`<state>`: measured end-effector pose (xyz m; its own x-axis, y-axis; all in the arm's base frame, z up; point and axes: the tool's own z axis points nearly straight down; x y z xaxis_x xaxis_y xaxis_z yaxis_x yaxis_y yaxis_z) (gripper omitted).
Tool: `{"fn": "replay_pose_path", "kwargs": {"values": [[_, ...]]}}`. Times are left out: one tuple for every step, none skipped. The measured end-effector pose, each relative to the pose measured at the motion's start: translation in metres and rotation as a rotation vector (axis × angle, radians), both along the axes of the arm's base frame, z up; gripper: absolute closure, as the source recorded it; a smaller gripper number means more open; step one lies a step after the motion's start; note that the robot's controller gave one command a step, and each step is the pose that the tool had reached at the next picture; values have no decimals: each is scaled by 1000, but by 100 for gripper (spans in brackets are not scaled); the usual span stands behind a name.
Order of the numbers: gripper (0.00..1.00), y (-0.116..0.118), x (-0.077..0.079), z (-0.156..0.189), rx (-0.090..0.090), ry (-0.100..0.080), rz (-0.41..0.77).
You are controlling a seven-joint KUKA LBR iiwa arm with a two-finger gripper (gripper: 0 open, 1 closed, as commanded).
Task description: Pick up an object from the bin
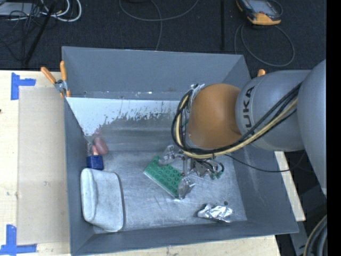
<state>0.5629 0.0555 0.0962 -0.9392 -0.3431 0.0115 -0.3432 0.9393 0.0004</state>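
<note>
A flat green studded building plate [162,175] lies tilted in the middle of the bin floor. My gripper [184,184] hangs low under the arm's wrist, right at the plate's right-hand edge and touching or almost touching it. Part of the plate's far right side is hidden behind the gripper. A crumpled piece of silver foil [216,213] lies on the floor just in front of and to the right of the gripper.
A grey-white soft pouch [101,199] lies along the bin's left front. A small blue block [96,162] and a pinkish lump [99,144] sit behind it against the left wall. The arm's big rounded wrist hangs over the bin's right middle.
</note>
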Motion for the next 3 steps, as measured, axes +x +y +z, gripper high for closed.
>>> {"fn": "replay_pose_path", "kwargs": {"values": [[0, 0, 12, -17, 12, -21, 43], [100, 0, 12, -16, 12, -21, 42], [100, -12, 18, 123, 5, -20, 71]]}}
